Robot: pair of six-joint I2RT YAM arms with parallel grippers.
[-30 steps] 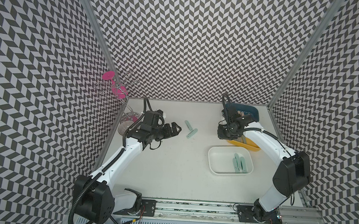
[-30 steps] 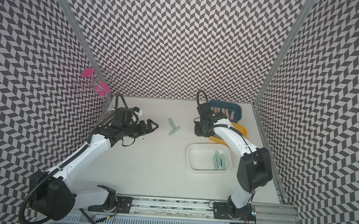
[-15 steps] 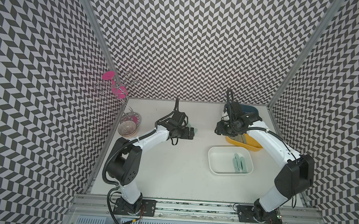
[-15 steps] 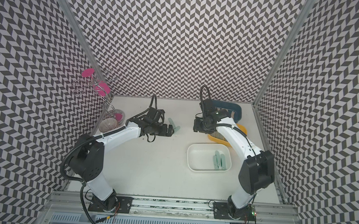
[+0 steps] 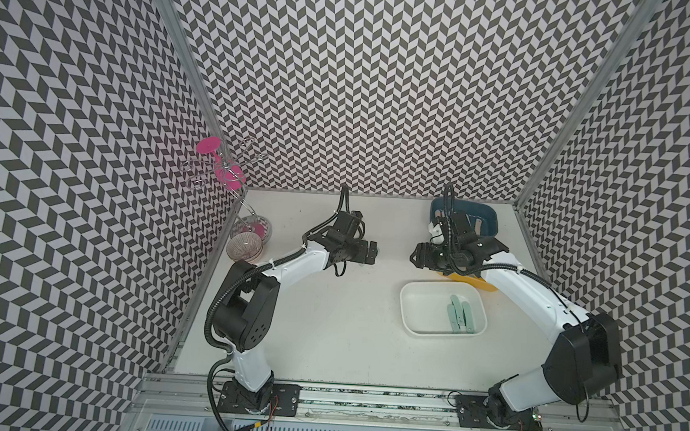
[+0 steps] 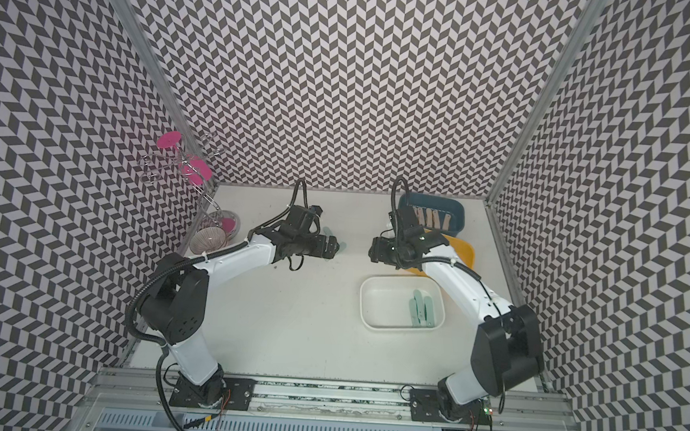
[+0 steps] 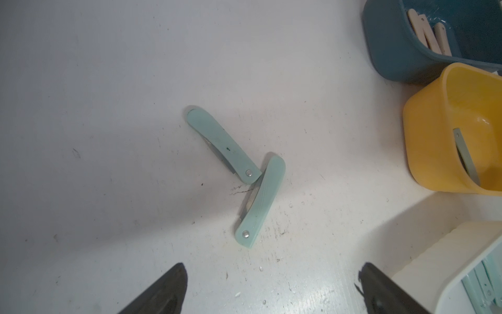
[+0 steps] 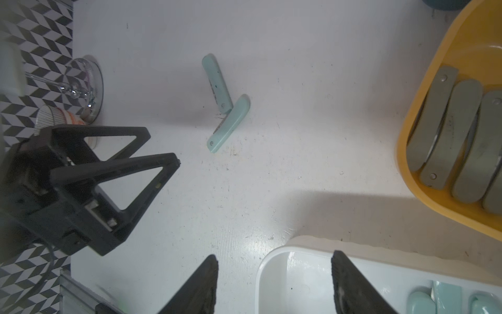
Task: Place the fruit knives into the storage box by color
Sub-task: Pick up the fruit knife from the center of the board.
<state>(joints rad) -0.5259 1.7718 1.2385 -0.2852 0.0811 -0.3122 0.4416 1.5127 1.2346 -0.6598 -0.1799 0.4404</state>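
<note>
While two pale mint, flat, round-ended fruit knives [image 7: 222,144] are lying on the white tabletop [image 7: 95,95], touching in a V, the left gripper [image 7: 271,267] is hovering just above them, jaws spread wide and empty. The right gripper [image 8: 274,255] is reaching inward near the white rectangular plastic tray [image 8: 380,252], jaws partly apart, gripping nothing.

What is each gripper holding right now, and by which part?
Nothing is held. The left gripper hangs open above two pale mint fruit knives on the white table; the right gripper is open, empty.
</note>
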